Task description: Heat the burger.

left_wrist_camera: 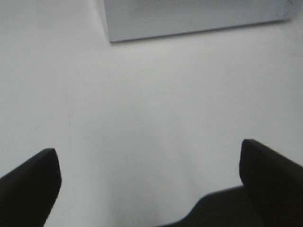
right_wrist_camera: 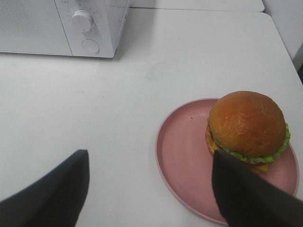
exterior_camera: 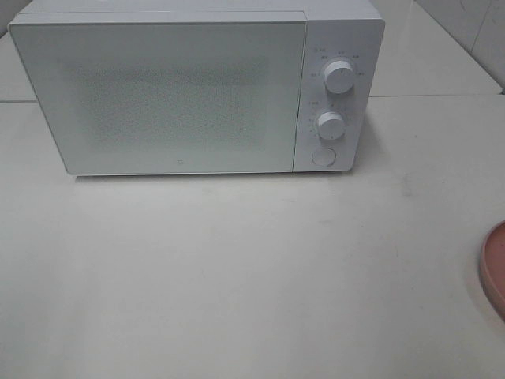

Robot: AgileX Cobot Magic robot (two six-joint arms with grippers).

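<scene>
Looking at this, the biggest snag is that the microwave [exterior_camera: 197,91] has its door [exterior_camera: 158,95] fully closed, so the burger [right_wrist_camera: 248,127] has nowhere to go until somebody opens it. I can't see any handle, so my guess is the round button [exterior_camera: 323,156] under the two knobs pops it, and a sloppy poke there could bump the lower knob [exterior_camera: 331,125] instead.

The burger sits on the pink plate [right_wrist_camera: 184,156], off to the right and nearer than the microwave, toward one side of the plate rather than centred. Tilt the plate and it could slide off, I'd say. Squeeze the bun and the layers might shift.

The right gripper [right_wrist_camera: 149,189] hangs above the plate's near-left edge, jaws spread, holding nothing. The left gripper [left_wrist_camera: 149,182] is also spread and empty, over bare white table [exterior_camera: 237,276] near the microwave's front corner.
</scene>
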